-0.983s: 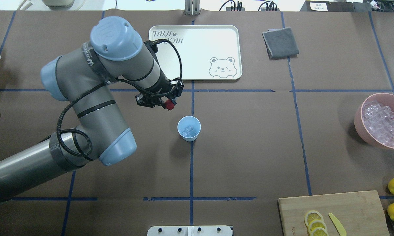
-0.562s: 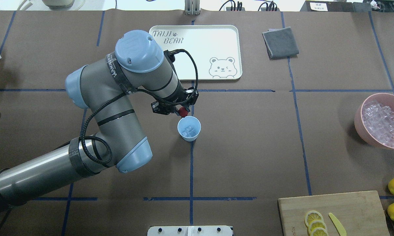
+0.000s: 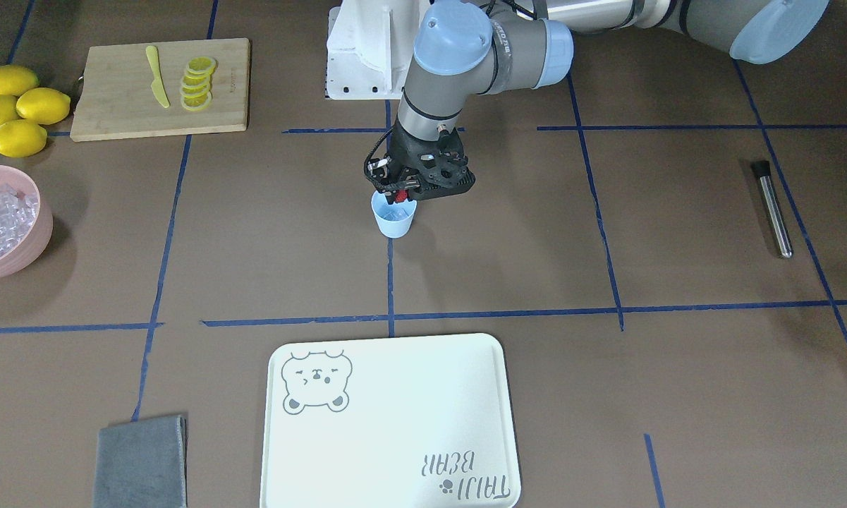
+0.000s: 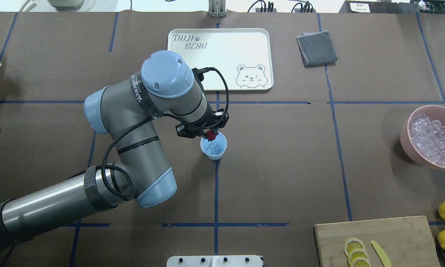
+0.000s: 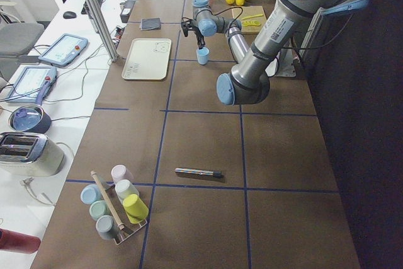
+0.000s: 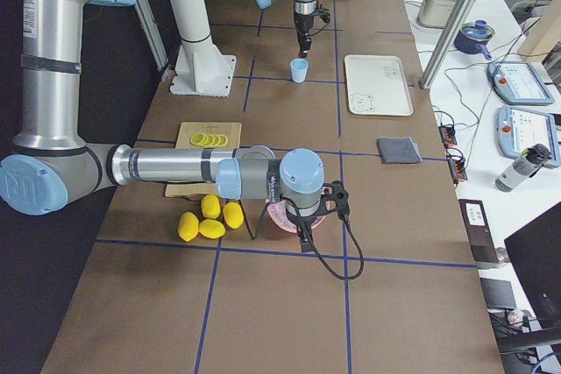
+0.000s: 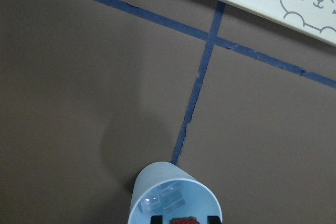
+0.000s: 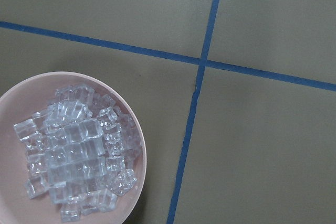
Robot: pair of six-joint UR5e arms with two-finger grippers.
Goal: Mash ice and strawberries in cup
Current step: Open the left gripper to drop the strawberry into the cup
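Brown paper taped into blue squares covers my table, and at its centre stands the cup [image 3: 393, 222], upright on a tape line. It is pale blue and tapered, with a few cubes of ice [image 7: 167, 199] at its bottom. Just above its rim hangs the strawberry [image 4: 209, 135], small and red, pinched between the jaws of the left gripper [image 3: 400, 189], which are drawn in narrowly around it. By my reading the ice step is done, the berry is about to be dropped in, and the mashing has not begun. A metal rod [image 3: 772, 208], likely my masher, lies untouched well apart on the robot's left. Far off on the other side, the right gripper [image 6: 304, 238] hovers over the bowl [image 8: 137, 145] heaped with more cubes. Whether its jaws are open I cannot tell.
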